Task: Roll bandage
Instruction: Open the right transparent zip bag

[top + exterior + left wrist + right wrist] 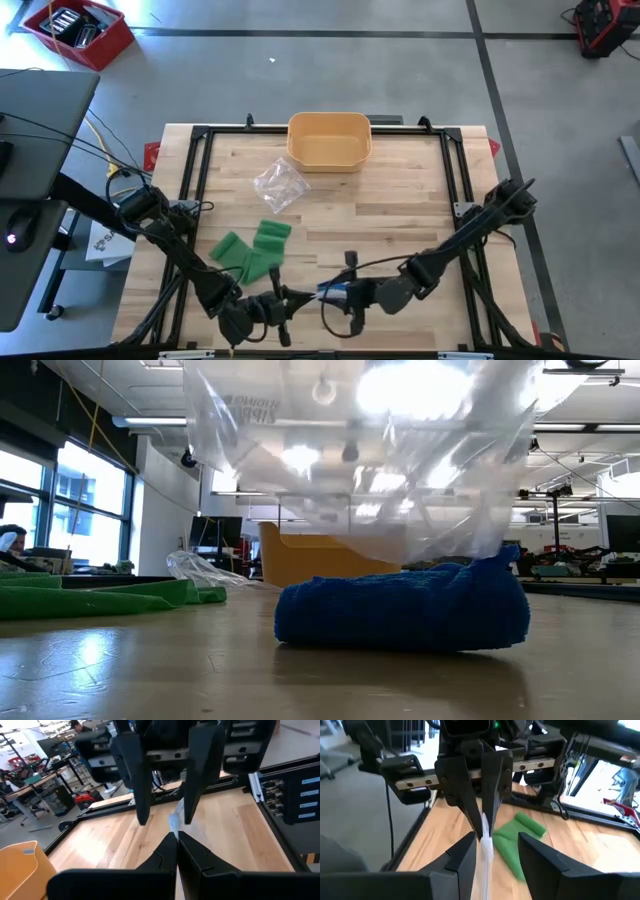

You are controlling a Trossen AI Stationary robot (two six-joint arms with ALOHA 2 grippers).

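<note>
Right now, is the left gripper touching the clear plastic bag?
Touching. In the right wrist view, the left gripper has its fingers pinched shut on the top edge of the clear plastic bag, which hangs down from them.

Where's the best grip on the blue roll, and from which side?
Low on its bare flank, coming in level from the side, not above: the clear bag drapes over the top of the blue roll, with the left gripper shut on it. The roll lies flat and looks soft, so pinch across its thickness. The right gripper is open.

No legible text; only blurred, mirrored print on the clear plastic bag (350,460).
</note>
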